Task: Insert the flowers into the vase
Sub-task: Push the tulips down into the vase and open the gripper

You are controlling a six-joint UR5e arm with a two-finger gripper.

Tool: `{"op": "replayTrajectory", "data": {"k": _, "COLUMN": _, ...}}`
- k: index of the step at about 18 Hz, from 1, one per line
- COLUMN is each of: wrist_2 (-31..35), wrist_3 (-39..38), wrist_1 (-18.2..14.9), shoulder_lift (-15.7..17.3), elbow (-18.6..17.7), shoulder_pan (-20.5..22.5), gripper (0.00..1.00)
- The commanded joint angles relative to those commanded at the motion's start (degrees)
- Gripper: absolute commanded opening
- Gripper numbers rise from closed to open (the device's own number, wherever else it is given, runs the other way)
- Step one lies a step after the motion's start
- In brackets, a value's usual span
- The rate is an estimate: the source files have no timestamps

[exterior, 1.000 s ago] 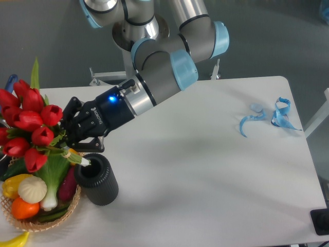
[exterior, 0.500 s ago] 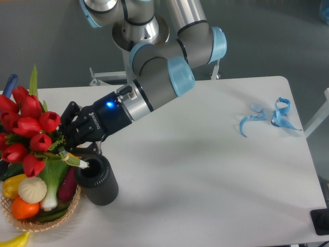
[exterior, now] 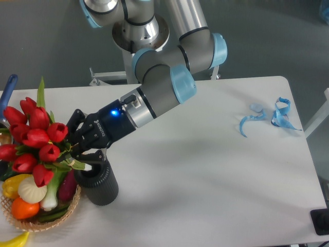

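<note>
The flowers (exterior: 35,140), a bunch of red tulips with green stems and leaves, are held tilted to the left over the basket. My gripper (exterior: 78,147) is shut on their stems just above the vase. The vase (exterior: 97,181), a dark ribbed cylinder, stands upright on the white table at the lower left. The white stem ends (exterior: 88,167) sit at the vase's mouth, on its left rim; how far in they reach is hidden.
A woven basket (exterior: 47,221) of vegetables touches the vase on its left. Blue ribbon scraps (exterior: 268,117) lie at the far right of the table. A blue-handled tool (exterior: 9,88) shows at the left edge.
The gripper has moved a little right and down with the flowers. The bunch has shifted right, and the stem ends are still at the vase's mouth.
</note>
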Motion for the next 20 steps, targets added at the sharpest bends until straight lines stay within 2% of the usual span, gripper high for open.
{"op": "replayTrajectory", "data": {"k": 7, "wrist_2": 3.6, "wrist_3": 1.3, "wrist_1": 0.0, "shoulder_lift": -2.1, "elbow": -0.2, "shoulder_pan": 1.3, "gripper": 0.13}}
{"op": "replayTrajectory", "data": {"k": 10, "wrist_2": 4.1, "wrist_3": 1.5, "wrist_1": 0.0, "shoulder_lift": -2.3, "elbow": -1.4, "shoulder_pan": 2.0, "gripper": 0.21}}
{"op": "replayTrajectory", "data": {"k": 14, "wrist_2": 4.2, "wrist_3": 3.7, "wrist_1": 0.0, "shoulder_lift": -1.8, "elbow": -4.2, "shoulder_pan": 3.4, "gripper": 0.44}}
{"op": "replayTrajectory", "data": {"k": 16, "wrist_2": 4.2, "wrist_3": 5.2, "wrist_1": 0.0, "shoulder_lift": -1.5, "elbow": -5.8, "shoulder_pan": 4.3, "gripper": 0.49}}
{"op": "replayTrajectory", "data": {"k": 20, "wrist_2": 4.2, "wrist_3": 6.5, "wrist_1": 0.0, "shoulder_lift": -1.3, "elbow": -7.6, "shoulder_pan": 5.2, "gripper": 0.73}}
